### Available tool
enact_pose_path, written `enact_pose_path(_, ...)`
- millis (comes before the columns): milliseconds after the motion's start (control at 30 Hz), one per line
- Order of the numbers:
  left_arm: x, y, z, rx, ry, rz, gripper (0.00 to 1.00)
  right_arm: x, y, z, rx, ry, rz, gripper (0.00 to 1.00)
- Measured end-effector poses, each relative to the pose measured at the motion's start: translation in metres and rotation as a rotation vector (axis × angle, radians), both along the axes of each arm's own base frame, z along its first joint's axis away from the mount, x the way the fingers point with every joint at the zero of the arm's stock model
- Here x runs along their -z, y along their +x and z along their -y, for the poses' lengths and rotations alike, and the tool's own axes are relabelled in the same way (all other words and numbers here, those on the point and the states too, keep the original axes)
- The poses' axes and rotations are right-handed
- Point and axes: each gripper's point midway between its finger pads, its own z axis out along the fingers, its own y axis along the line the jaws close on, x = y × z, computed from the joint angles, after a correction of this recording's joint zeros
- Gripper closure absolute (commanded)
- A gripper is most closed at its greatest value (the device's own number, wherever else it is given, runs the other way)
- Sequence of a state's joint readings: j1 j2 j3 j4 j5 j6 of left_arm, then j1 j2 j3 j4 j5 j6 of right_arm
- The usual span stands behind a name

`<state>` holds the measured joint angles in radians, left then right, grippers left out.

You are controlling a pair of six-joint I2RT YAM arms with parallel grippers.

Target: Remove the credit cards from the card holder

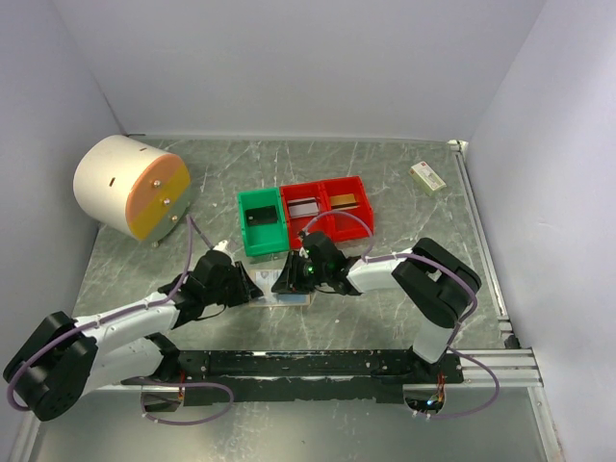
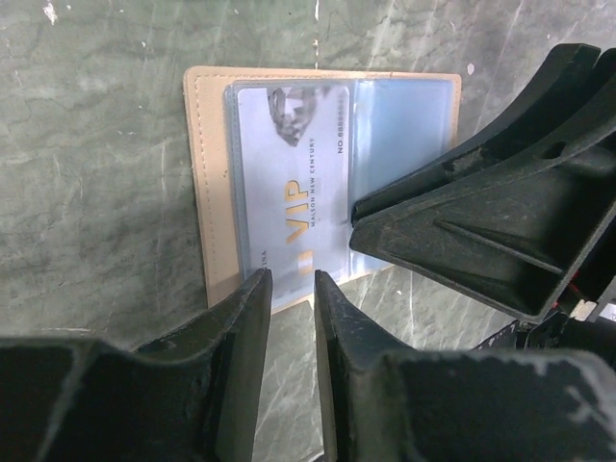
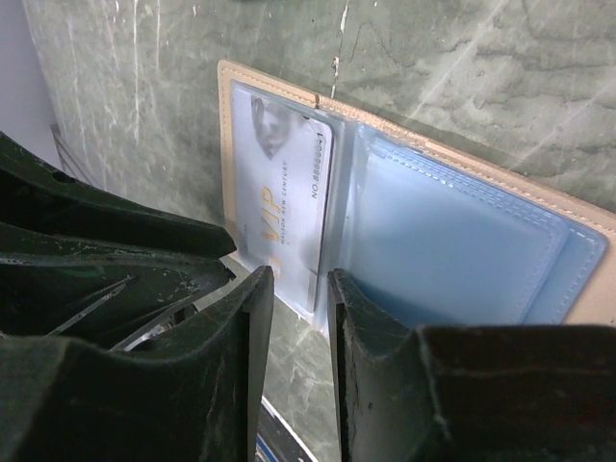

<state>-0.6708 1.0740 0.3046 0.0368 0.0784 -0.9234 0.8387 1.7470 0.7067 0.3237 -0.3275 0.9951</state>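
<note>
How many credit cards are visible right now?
4: a dark card in the green bin, a silver-grey card in the left red bin, a gold card in the right red bin, and a VIP card in the card holder. More may be hidden inside it.

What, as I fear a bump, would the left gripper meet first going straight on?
Probably the near edge of the silver card in the card holder, just ahead of the left gripper.

Premises were a robotics laboratory cell: plain white walls point(image 1: 289, 67) beyond the left gripper point(image 1: 252, 289) and right gripper point(image 1: 287, 282), a marbled table point(image 1: 395, 183) beneath them, a metal mounting rail point(image 1: 500, 358) behind.
</note>
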Motion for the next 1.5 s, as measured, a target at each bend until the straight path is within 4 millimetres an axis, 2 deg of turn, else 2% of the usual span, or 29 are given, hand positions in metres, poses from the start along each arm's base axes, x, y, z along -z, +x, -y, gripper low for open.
enact_pose_path(333,0.014,0.003,0.001,0.012,0.05,-0.035,0.75,0.002,0.0,-0.001,-0.004,0.015,-0.025,0.76)
enact_pose_path(433,0.014,0.004,0.003,0.02,0.045,-0.033,0.76,0.002,0.002,0.0,0.002,0.017,-0.026,0.81)
enact_pose_path(567,0.013,0.005,0.003,0.02,0.044,-0.03,0.76,0.004,0.004,0.003,0.01,0.006,-0.025,1.0)
enact_pose_path(1033,0.014,0.004,0.001,0.012,0.053,-0.03,0.76,0.0,0.004,0.01,-0.011,0.018,-0.018,1.0)
enact_pose_path(1267,0.016,0.004,0.0,0.012,0.058,-0.037,0.76,0.006,0.001,0.023,-0.009,0.021,-0.041,1.0)
enact_pose_path(1500,0.016,0.004,0.0,0.012,0.058,-0.037,0.75,0.005,0.002,0.025,-0.016,0.031,-0.044,0.99)
